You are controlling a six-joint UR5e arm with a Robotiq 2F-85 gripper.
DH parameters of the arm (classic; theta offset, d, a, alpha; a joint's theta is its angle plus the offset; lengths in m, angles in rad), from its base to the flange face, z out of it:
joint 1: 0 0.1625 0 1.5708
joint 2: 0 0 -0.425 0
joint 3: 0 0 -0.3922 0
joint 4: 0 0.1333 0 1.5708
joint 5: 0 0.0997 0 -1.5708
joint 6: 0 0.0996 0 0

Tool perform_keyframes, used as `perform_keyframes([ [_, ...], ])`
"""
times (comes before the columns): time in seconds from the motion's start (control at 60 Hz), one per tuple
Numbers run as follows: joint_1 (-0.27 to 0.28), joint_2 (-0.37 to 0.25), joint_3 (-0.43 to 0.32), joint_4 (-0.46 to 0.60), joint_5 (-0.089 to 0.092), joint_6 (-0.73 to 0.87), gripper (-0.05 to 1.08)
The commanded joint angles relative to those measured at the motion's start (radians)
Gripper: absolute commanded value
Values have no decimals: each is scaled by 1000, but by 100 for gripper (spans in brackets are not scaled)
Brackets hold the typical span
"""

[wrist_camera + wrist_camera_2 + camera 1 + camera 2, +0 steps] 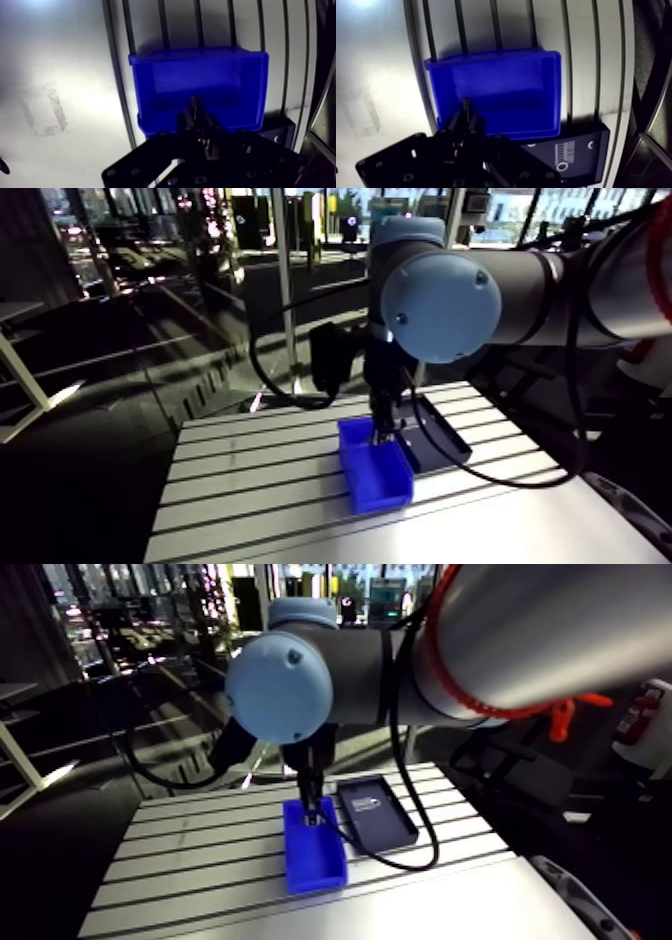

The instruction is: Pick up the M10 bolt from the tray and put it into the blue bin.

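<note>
Tool (198, 116) first, since it sits right under the wrist camera. It's pinched shut on a slim grey shank sticking out ahead of the fingers, and I read that as the M10 bolt (195, 103). So the bolt is out of the tray (586, 137) and hanging over the blue bin (200, 52).

Taking 12 o'clock as straight ahead of the fingers, the bin fills everything from about 10 to 2. The tray lies around 4 o'clock on the surface (60, 60), just beside the bin.

The bolt's tip looks to be hovering close to the bin's near wall rather than over the middle. If it were me, I'd nudge toward 12 o'clock until it's over the open floor and come down a touch so it doesn't bounce. Then I'd open the fingers cleanly and lift straight up. Letting go this close to the rim risks the bolt clipping it and rolling into a slot.
</note>
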Motion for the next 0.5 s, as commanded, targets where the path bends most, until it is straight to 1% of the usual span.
perform_keyframes([
  [0.017, 0, 40, 13, -59, -4, 3, 104],
  [0.117, 0, 57, 13, -68, -4, 5, 104],
  [0.183, 0, 78, 12, -78, -4, 6, 104],
  [0.367, 0, 100, 17, -94, -6, 9, 104],
  [0.5, 0, 127, 18, -116, -6, 22, 104],
])
